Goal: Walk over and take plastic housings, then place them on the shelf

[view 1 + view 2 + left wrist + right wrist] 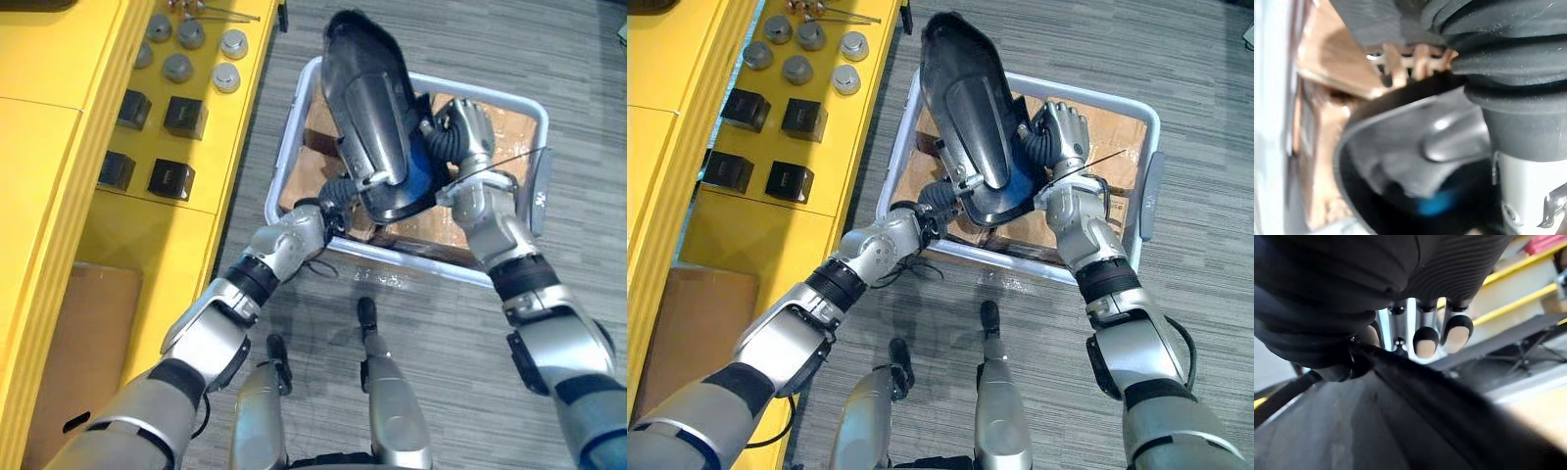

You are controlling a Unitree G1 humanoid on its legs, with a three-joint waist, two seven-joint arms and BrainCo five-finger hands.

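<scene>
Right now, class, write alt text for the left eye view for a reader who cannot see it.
A dark plastic housing is held over a white bin lined with cardboard, the robot's right hand gripping its edge and the left hand at its lower end. To the left, a yellow shelf holds black boxes and grey round caps.

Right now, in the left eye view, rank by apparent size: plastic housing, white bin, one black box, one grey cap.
1. white bin
2. plastic housing, held up nearer the camera, so it looks bigger than it is
3. black box
4. grey cap, only slightly smaller than the box
</scene>
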